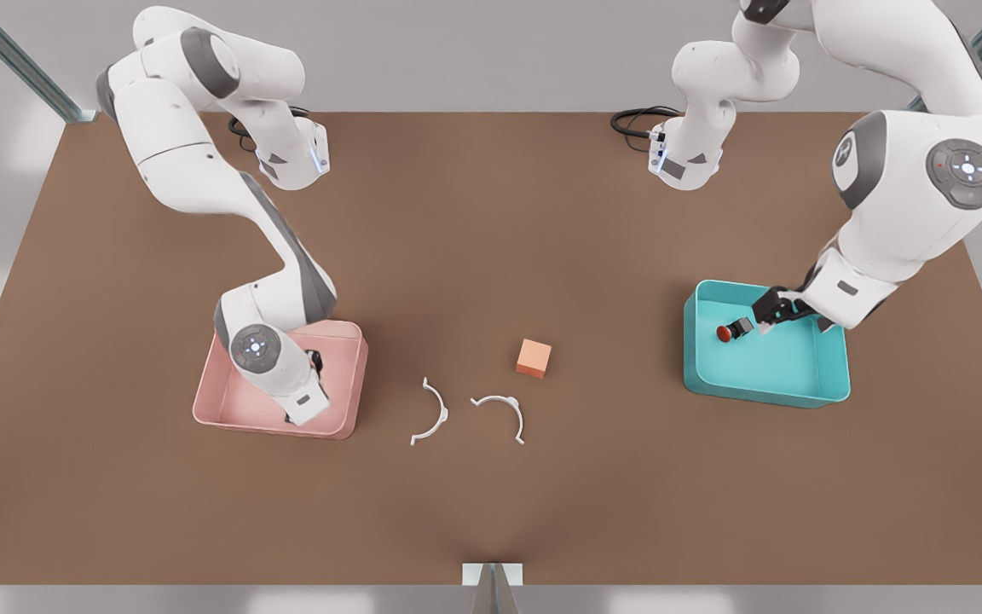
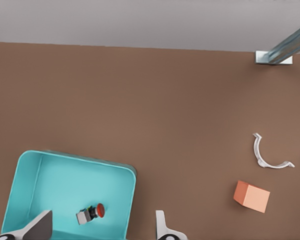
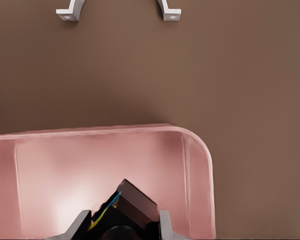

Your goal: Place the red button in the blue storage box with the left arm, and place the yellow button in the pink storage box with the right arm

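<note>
On the brown table (image 1: 491,213) you have the left gripper (image 2: 102,231) spread wide over the red button (image 1: 725,333) lying free in the blue storage box (image 1: 832,375), while the right gripper (image 3: 122,227), closed on the yellow button (image 3: 106,215) low inside the pink storage box (image 1: 355,375), could, I think, drag it back out if you lift before opening.

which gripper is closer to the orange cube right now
Neither by much; the right looks slightly nearer. The orange cube sits mid-table. The right gripper is over the pink storage box; the left gripper is over the blue storage box, above the red button.
</note>
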Robot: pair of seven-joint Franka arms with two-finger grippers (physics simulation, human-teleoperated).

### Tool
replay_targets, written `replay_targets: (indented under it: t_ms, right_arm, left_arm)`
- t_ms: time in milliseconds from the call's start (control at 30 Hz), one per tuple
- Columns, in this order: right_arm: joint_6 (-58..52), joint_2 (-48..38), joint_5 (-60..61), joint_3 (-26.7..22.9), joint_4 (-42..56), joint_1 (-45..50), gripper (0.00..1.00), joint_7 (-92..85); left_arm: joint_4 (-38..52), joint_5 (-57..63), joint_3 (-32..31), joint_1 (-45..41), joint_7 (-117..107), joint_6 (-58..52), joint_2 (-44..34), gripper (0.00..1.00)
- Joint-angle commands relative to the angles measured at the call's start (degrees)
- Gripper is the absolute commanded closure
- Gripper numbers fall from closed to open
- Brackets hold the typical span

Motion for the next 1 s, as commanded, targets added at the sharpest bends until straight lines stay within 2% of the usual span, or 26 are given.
replay_targets:
  t_ms: [0,67,100,133,167,267,367,433,500,533,567,600,633,667,833,967]
  right_arm:
    - [-0.47,-0.56,-0.12,0.04,-1.57,-1.46,0.45,2.07]
    - [-0.12,-1.53,-0.12,-0.05,-3.24,-2.08,0.45,2.07]
    - [-0.21,-1.44,-0.21,-0.05,-3.24,-2.17,0.34,2.07]
    - [-0.29,-1.27,-1.26,-0.05,-3.24,-2.08,0.04,2.07]
    - [-0.82,-1.27,-1.79,-0.05,-3.16,-1.9,0.0,1.98]
    - [-0.74,-1.09,-1.79,-0.05,-2.28,-2.17,0.0,1.81]
    - [-1.0,-1.35,-1.44,0.04,8.79,-1.73,0.0,2.94]
    - [-2.66,-6.44,-1.36,1.1,14.86,-2.17,0.0,14.61]
    - [-11.89,-12.42,3.21,1.18,14.6,-2.96,0.0,36.33]
    - [-14.18,-14.88,7.4,0.66,14.6,-6.37,0.0,37.05]
    - [-17.59,-19.01,13.14,-2.58,14.69,-7.18,0.0,40.37]
    - [-25.14,-22.09,12.54,-4.35,14.69,-5.52,0.0,52.83]
    - [-31.14,-23.94,11.3,-9.0,14.69,-0.95,0.0,59.81]
    - [-30.71,-24.47,12.97,-13.23,12.67,1.96,0.0,59.81]
    - [-32.2,-23.77,16.05,-13.41,12.58,-1.64,0.0,49.8]
    - [-33.34,-23.42,16.05,-13.06,13.02,-2.17,0.0,49.71]
  left_arm:
    - [0.06,0.14,0.04,0.03,-11.61,0.06,-0.08,0.0]
    - [0.06,0.06,-0.05,0.03,-11.61,0.06,0.0,0.0]
    - [0.06,0.06,-0.05,0.03,-11.61,0.06,-0.08,0.0]
    - [0.06,0.06,-0.05,0.03,-11.69,0.06,0.0,0.0]
    - [0.06,-0.03,0.04,0.03,-11.69,0.06,0.0,0.0]
    - [0.06,-0.03,-0.05,0.03,-11.61,0.06,0.27,0.0]
    - [0.06,0.06,-0.05,0.03,-10.9,0.06,0.18,0.0]
    - [0.06,0.06,-0.05,0.03,-10.37,0.06,0.18,0.0]
    - [0.06,0.06,-0.05,0.03,-10.29,0.06,0.18,0.0]
    - [0.06,0.06,-0.05,0.03,-8.54,-0.02,0.18,0.0]
    - [0.15,0.06,-0.05,0.03,-7.48,-0.29,0.09,0.0]
    - [0.15,0.14,-1.01,0.12,-7.3,-0.72,0.0,0.0]
    - [1.12,0.14,-1.01,0.12,-3.61,-2.66,0.0,0.0]
    - [1.38,0.23,-1.01,0.12,-2.82,-2.92,0.0,0.0]
    - [2.17,0.23,-1.28,0.03,-2.64,-4.16,0.09,0.0]
    - [2.17,0.14,-1.37,0.03,-2.64,-4.07,0.09,0.0]
